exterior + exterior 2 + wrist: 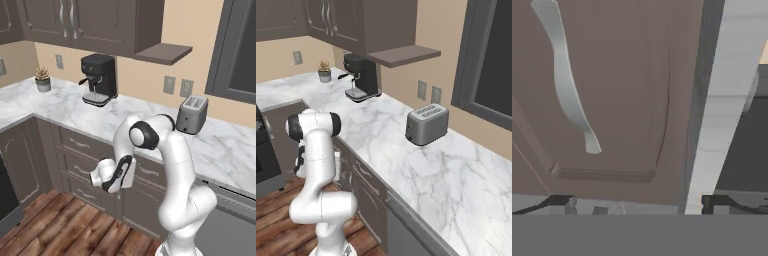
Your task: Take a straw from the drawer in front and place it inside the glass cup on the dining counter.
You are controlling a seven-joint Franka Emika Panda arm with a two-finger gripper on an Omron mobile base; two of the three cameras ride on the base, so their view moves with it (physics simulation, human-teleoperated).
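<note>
The drawer (95,146) is shut, just under the marble worktop, and has a dark grey-brown panelled front (627,100) with a curved silver handle (567,90). My gripper (637,204) faces this front from close by, a little past the handle's near end. Its fingertips (559,202) stand wide apart, open, with nothing between them. In the left base view my hand (112,175) hangs low in front of the cabinet row. The hand view is rolled, so the worktop's white edge (727,100) runs down its right side. The straw, the glass cup and the dining counter are out of view.
A black coffee machine (99,79), a silver toaster (192,114) and a small potted plant (42,80) stand on the marble worktop (65,107). More drawers (150,172) sit alongside and below. A dark appliance (7,200) stands at the left, on the wooden floor (65,230).
</note>
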